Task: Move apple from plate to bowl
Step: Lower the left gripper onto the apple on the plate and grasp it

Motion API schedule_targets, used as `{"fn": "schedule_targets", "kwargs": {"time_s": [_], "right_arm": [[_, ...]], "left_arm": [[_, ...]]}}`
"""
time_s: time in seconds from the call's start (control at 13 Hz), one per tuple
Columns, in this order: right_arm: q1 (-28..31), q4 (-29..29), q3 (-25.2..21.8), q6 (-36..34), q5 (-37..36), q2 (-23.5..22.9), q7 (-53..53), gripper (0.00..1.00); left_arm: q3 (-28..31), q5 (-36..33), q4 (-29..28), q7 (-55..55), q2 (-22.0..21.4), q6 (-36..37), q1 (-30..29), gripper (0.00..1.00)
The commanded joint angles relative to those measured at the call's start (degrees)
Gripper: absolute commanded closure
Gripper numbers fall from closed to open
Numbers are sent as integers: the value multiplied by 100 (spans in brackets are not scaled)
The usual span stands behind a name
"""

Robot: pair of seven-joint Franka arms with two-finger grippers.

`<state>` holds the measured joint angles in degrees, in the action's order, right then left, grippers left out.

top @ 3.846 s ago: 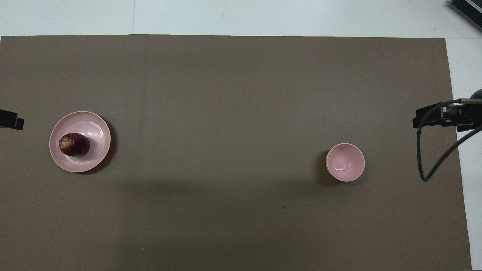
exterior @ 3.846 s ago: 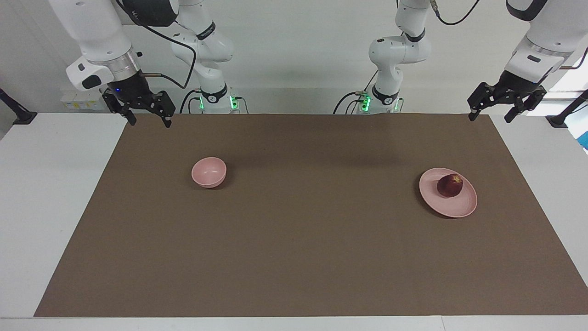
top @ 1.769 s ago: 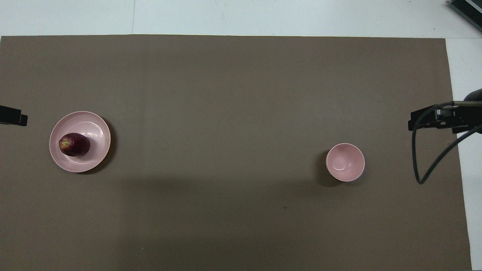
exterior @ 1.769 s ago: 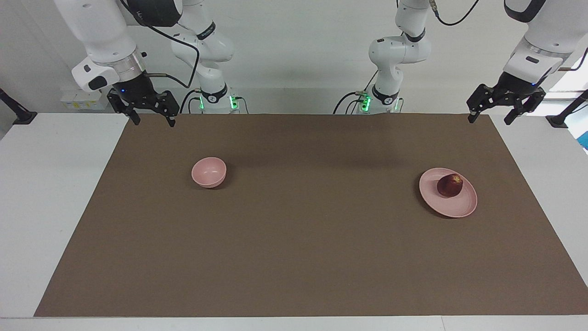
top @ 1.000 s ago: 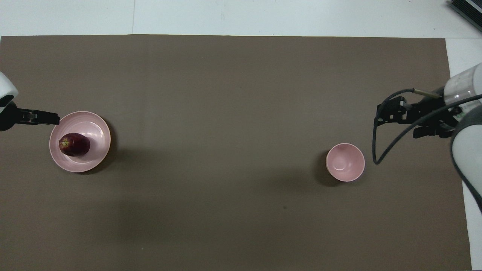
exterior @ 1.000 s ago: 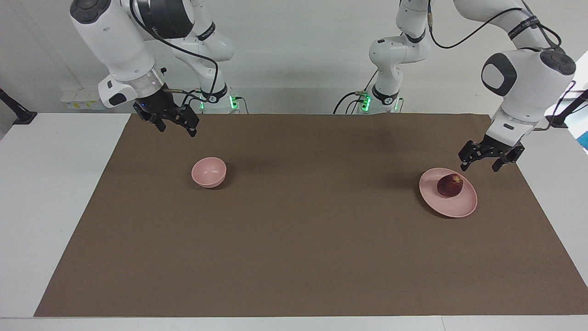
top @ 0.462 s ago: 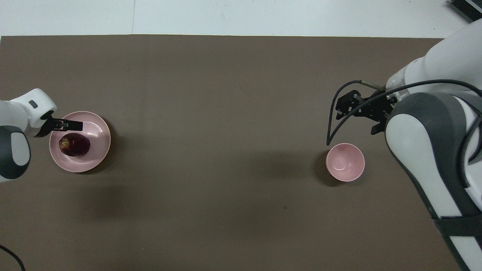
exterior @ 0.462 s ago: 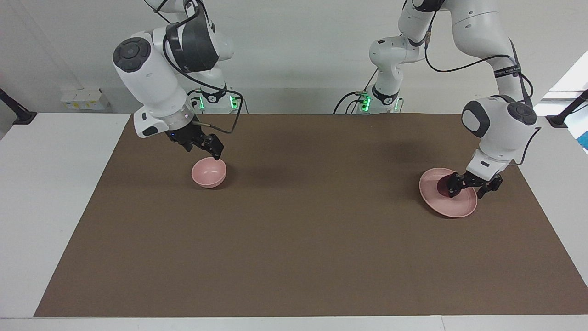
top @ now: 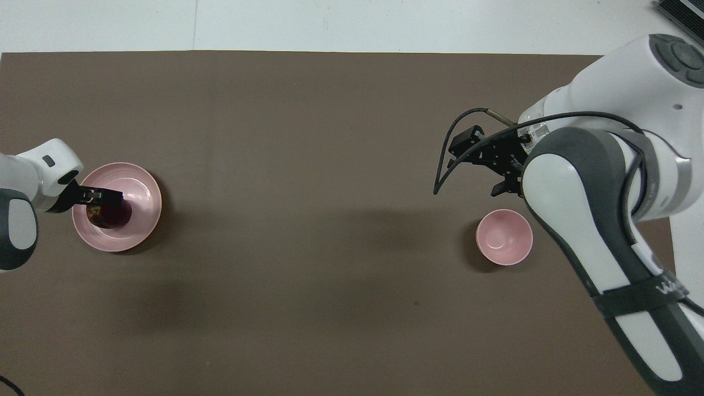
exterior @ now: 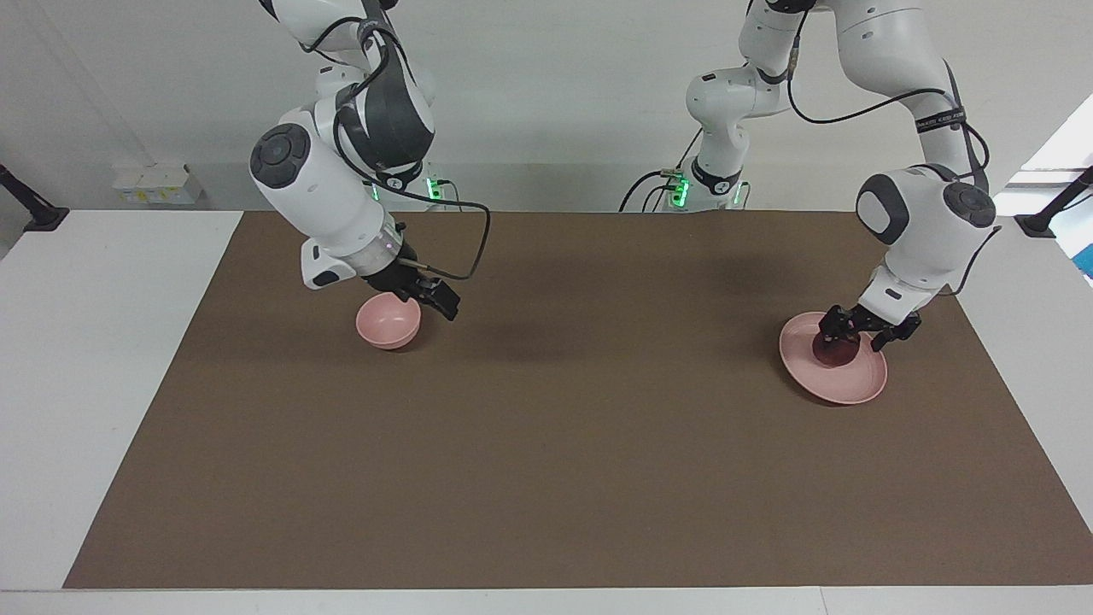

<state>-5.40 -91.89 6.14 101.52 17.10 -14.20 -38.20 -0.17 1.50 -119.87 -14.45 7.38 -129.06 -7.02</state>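
— On the plate (exterior: 845, 389), at the left arm's end of the table, sits the apple (exterior: 835, 352). Do you see it?

— Yes. The left gripper (exterior: 861, 335) is down at it. Its two fingers stand apart, one on each side of the apple. I cannot tell if they touch it yet.

— So the apple is not picked up. Where is the bowl (exterior: 384, 329)?

— It is well apart from the plate, at the right arm's end of the table. The right gripper (exterior: 431, 301) hangs high above the table near the bowl. Its fingers are apart too, and they hold nothing.

— What could go wrong?

— The apple is round and smooth. If the fingers squeeze off to one side, I think it could pop out and roll off the plate.

— And the plate?

— If a finger pushes on the rim, the plate could tip or slide.

— And at the bowl?

— The right gripper is near, though still well above it. It could bump the bowl, or be in the way of the apple.
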Motion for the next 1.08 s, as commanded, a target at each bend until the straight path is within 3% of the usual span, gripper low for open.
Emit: {"fn": "schedule_targets", "kwargs": {"time_s": [0.0,0.08,0.23,0.31,0.62,0.85,1.0], "right_arm": [[-40,-75,1,289,502,-161,-292,0],[-40,-75,10,333,774,-214,-380,0],[-267,-93,10,570,882,-223,-713,0],[-295,-93,1,614,1056,-232,-906,0],[-584,-163,10,1001,1427,-303,-1416,0],[-664,-180,1,1098,1664,-294,-1559,0],[-673,-189,1,1098,1673,-285,-1594,0]], "left_arm": [[-10,97,-273,-50,-263,127,-1,81],[-10,97,-291,-49,-281,127,-1,90],[-1,97,-300,-58,-290,127,-1,91],[-1,97,-300,-76,-290,136,-10,99],[-1,97,-143,-129,-298,267,-36,100],[-27,149,313,-120,-482,732,42,100],[-88,909,656,-111,-579,1092,139,100]]}}
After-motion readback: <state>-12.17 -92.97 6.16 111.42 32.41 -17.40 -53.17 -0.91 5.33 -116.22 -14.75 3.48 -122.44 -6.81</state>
